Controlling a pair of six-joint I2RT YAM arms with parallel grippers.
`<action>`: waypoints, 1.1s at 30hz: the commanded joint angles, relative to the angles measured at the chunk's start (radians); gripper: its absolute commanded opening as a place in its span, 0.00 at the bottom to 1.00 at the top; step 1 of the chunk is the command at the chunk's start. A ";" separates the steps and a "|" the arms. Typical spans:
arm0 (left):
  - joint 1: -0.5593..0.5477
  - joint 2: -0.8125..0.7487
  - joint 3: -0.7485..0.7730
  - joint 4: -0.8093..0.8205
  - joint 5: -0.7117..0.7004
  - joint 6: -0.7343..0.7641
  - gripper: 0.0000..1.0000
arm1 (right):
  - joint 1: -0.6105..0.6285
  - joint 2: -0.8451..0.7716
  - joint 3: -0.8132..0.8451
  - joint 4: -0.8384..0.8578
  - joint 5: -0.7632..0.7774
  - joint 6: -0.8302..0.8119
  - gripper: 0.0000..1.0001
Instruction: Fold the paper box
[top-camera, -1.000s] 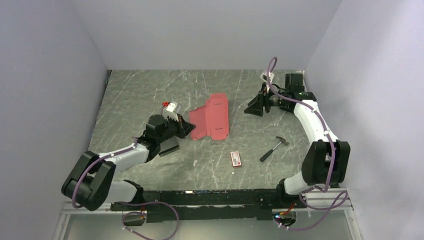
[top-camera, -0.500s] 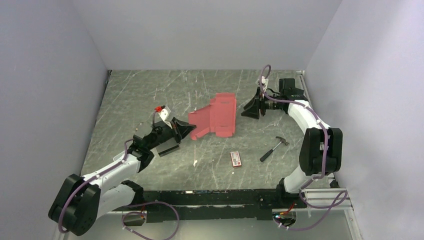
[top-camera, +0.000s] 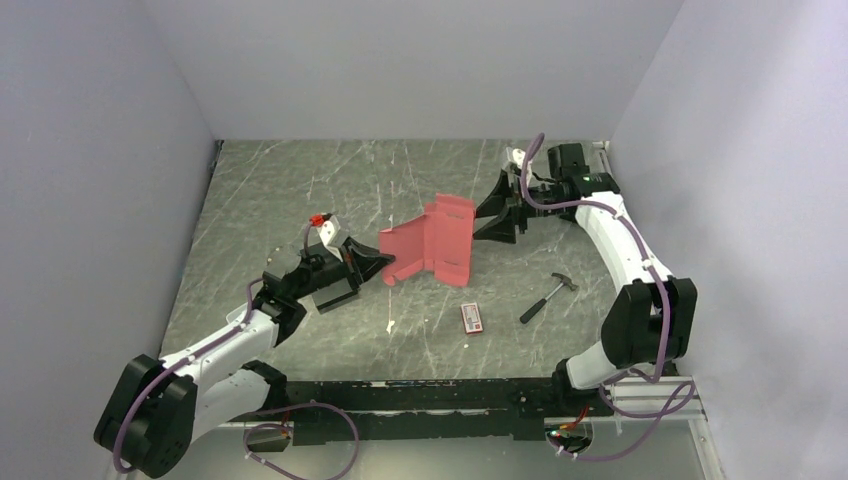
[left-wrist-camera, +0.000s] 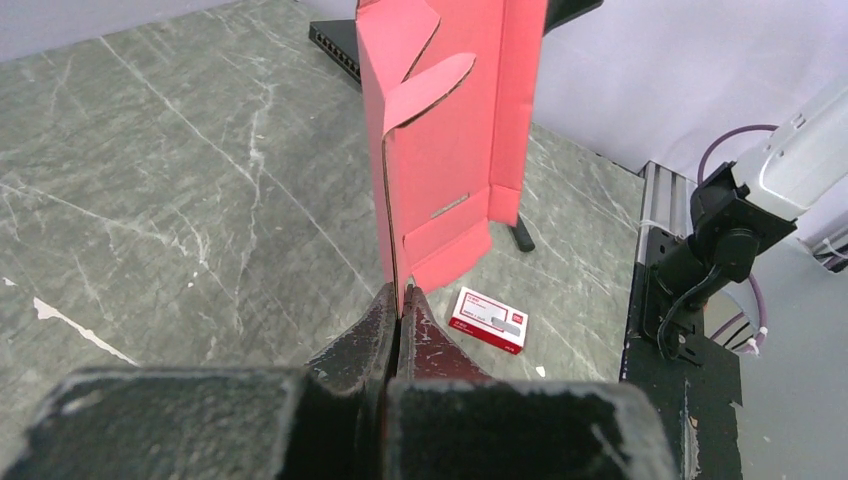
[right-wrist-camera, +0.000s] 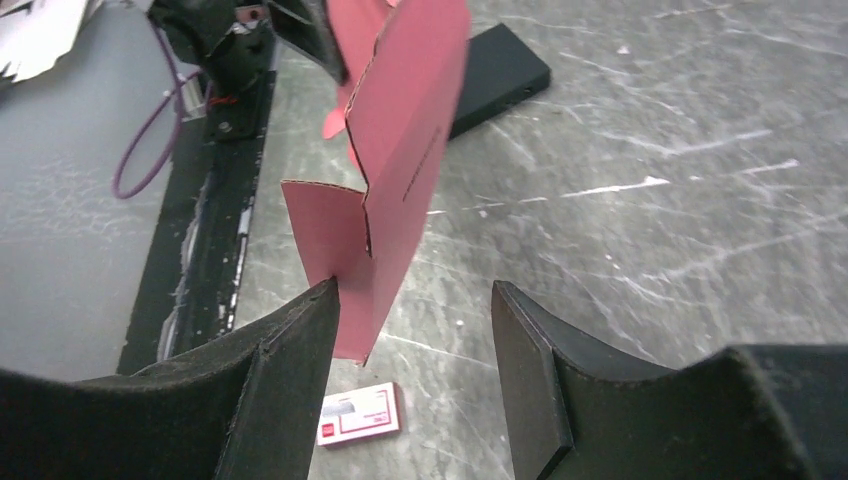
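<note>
Pinching the paper box (top-camera: 432, 240) at its 8 o'clock corner, the left gripper (top-camera: 385, 263) has its jaws pressed together on the cardboard, holding the sheet up on edge near the table's middle. The right gripper (top-camera: 482, 224), at the box's 2 o'clock, is partly open around the far edge.

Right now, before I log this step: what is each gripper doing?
Left gripper: closed, pinching an edge of the paper box.
Right gripper: open, holding nothing, jaws apart close to the box.
</note>
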 joint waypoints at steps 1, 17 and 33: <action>0.004 -0.002 0.038 0.056 0.062 -0.013 0.00 | 0.047 -0.020 0.045 -0.122 -0.055 -0.125 0.61; 0.004 0.021 0.047 0.097 0.098 -0.058 0.00 | 0.112 -0.095 -0.128 0.419 0.115 0.483 0.45; 0.004 0.096 0.055 0.225 0.183 -0.148 0.00 | 0.154 -0.067 -0.176 0.572 0.098 0.630 0.24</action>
